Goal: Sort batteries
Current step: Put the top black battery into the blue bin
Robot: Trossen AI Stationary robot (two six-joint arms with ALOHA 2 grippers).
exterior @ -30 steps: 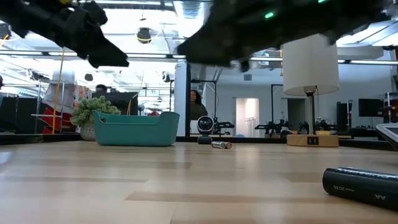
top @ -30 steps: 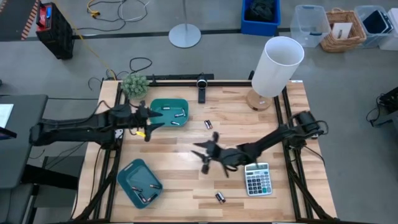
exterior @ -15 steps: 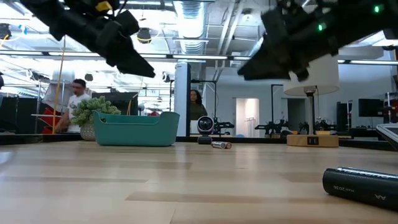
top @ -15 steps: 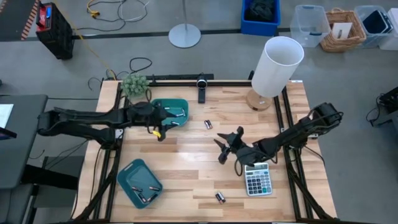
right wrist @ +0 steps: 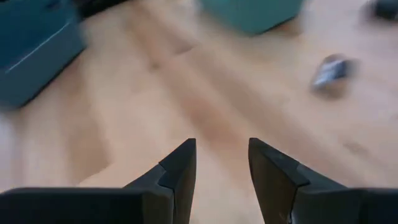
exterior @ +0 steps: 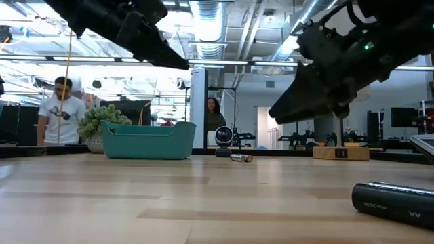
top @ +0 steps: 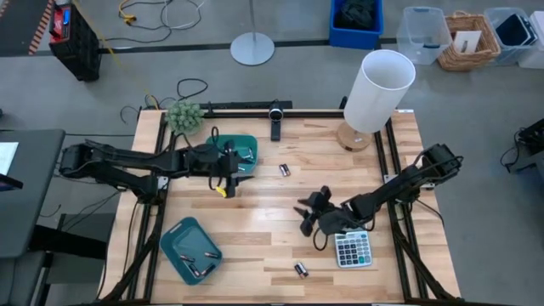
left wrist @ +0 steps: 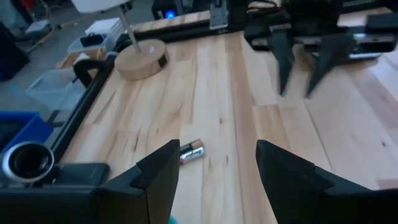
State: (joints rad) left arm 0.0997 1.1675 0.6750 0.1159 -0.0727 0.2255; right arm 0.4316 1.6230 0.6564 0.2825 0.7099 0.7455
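Above the table's middle, my right gripper point(top: 310, 223) had swung back toward the calculator point(top: 352, 249), fingers apart and empty. My left gripper point(top: 223, 170), also parted, had reached the far tray point(top: 248, 140). Loose batteries point(top: 285, 170) remained beside it and near the front edge.

Both arms reach inward above the table, left pincer point(top: 228, 174) and right pincer point(top: 309, 223) parted, empty.

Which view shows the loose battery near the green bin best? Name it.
Left wrist view: the battery lies sharp and close on bare wood. High view shows it tiny; low view shows it distant; right wrist view shows a blur.
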